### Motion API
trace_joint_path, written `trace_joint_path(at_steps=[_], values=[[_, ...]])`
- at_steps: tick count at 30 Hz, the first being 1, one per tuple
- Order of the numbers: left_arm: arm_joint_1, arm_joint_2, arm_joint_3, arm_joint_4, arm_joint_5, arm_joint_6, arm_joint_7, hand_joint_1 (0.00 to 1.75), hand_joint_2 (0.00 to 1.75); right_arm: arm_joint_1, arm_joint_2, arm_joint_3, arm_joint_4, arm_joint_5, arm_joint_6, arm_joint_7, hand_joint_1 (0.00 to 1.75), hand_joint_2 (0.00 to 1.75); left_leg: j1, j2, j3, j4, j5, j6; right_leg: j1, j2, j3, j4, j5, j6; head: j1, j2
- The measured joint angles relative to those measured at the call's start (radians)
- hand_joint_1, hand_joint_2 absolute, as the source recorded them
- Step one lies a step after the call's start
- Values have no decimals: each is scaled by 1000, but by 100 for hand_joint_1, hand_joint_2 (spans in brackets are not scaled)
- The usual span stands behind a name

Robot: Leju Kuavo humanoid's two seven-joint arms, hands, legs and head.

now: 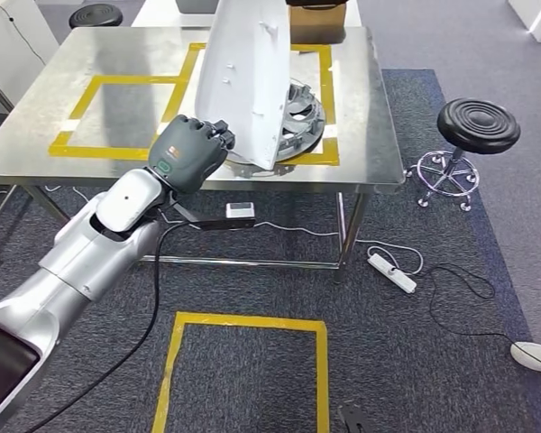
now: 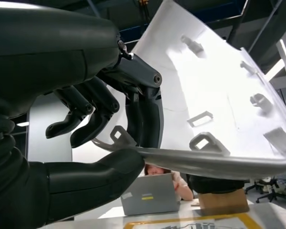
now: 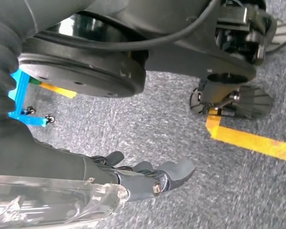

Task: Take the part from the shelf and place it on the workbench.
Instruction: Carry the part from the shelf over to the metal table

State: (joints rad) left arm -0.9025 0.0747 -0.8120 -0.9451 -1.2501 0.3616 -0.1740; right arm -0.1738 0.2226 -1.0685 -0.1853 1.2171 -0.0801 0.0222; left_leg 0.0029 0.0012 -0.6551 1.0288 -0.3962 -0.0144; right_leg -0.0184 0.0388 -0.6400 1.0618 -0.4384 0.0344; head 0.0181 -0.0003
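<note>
The part is a large white moulded panel (image 1: pixel 243 72) with small clips on its inner face. It stands tilted over the metal workbench (image 1: pixel 124 104), its lower edge near the bench's front edge. My left hand (image 1: pixel 186 152) grips the panel's lower edge; in the left wrist view the thumb sits under the grey rim of the panel (image 2: pixel 213 86) and the fingers (image 2: pixel 145 109) press on its white face. My right hand (image 3: pixel 148 179) hangs over the carpet, fingers stretched out and apart, holding nothing.
A round silver wheel-like part (image 1: pixel 302 117) lies on the bench behind the panel, inside yellow tape squares. A black stool (image 1: pixel 477 126) stands right of the bench. A power strip (image 1: pixel 391 271) and cables lie on the carpet. A person with a laptop (image 2: pixel 148 195) sits beyond the bench.
</note>
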Motion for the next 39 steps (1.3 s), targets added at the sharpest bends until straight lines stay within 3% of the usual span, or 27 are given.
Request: trace_joint_path(at_steps=[2,4,6,8,9,10,11,13,15,20,25,27,28,29,31,33,37,39], values=[[1,-1,0,0,0,0,0,175,175,0,0,0,0,0,0,0,0,175,-1,0,6,-12,-8,-2,0,0,4,-8,-1,11,0,0],[1,-1,0,0,0,0,0,175,175,0,0,0,0,0,0,0,0,175,3,0,14,-20,-8,6,1,-9,-1,5,-12,20,2,0],[2,-1,0,0,0,0,0,175,175,1,0,0,0,0,0,0,0,175,5,0,23,-25,-11,14,3,-22,-43,93,-57,23,5,0],[6,-1,-1,0,0,0,0,175,175,1,0,0,0,1,0,0,0,175,3,0,29,-24,-17,20,5,-26,-111,222,-105,24,6,0],[9,-1,-1,0,0,0,0,175,175,1,0,0,0,0,0,0,0,175,2,0,32,-24,-20,21,6,-26,-135,258,-107,25,5,0],[11,-1,-1,0,0,0,0,175,175,1,0,0,0,0,0,0,0,175,2,0,37,-24,-24,22,7,-26,-141,258,-90,25,6,0],[12,-1,-1,0,0,0,0,175,175,1,0,0,0,0,0,0,0,175,1,-1,44,-24,-28,21,7,-27,-127,220,-56,25,6,0],[11,-1,-1,0,0,0,0,175,175,0,-1,0,0,1,0,0,0,175,0,-1,59,-24,-38,15,8,-32,-62,81,17,22,6,0],[9,0,-1,-1,0,0,0,175,175,-1,-1,0,0,1,0,0,0,175,-3,-1,67,-23,-46,6,11,-35,-13,-9,38,14,4,0],[7,1,0,-2,1,1,0,175,175,2,-1,0,0,1,-1,1,0,175,-2,0,74,-23,-58,-17,8,-29,5,-26,28,-10,1,0],[6,1,1,-3,1,1,0,175,175,0,-1,0,0,1,-1,0,0,175,-2,-1,64,1,-73,-22,5,-29,11,-29,26,-15,-5,0],[9,2,0,-3,1,1,0,175,175,0,-1,0,0,2,-1,0,0,175,1,-1,-23,144,-117,-29,4,-29,17,-29,19,-19,-11,0],[11,3,0,-3,1,1,0,175,175,0,-1,0,0,3,0,0,0,175,3,-1,-64,202,-123,-32,3,-27,22,-29,15,-20,-13,0],[14,4,0,-3,2,1,0,175,175,1,-1,0,0,3,0,0,0,175,5,-1,-93,231,-109,-33,2,-25,28,-29,10,-20,-13,0],[13,7,0,-3,2,1,0,175,175,1,-1,0,0,3,0,0,0,175,8,0,-53,113,-21,-33,0,-20,39,-29,1,-13,-14,0],[11,8,0,-3,2,1,0,175,175,0,-1,0,0,3,0,0,0,175,8,-2,-6,5,16,-28,3,-17,43,-28,-8,-1,-16,0],[12,9,0,-4,2,1,0,175,175,1,-1,0,0,3,0,0,0,175,6,-5,10,-23,1,0,5,-18,45,-32,-21,19,-15,0],[11,8,1,-4,2,1,0,175,175,1,-1,0,0,3,0,0,0,175,8,-4,18,-24,-4,13,5,-25,15,32,-54,25,-9,0]])
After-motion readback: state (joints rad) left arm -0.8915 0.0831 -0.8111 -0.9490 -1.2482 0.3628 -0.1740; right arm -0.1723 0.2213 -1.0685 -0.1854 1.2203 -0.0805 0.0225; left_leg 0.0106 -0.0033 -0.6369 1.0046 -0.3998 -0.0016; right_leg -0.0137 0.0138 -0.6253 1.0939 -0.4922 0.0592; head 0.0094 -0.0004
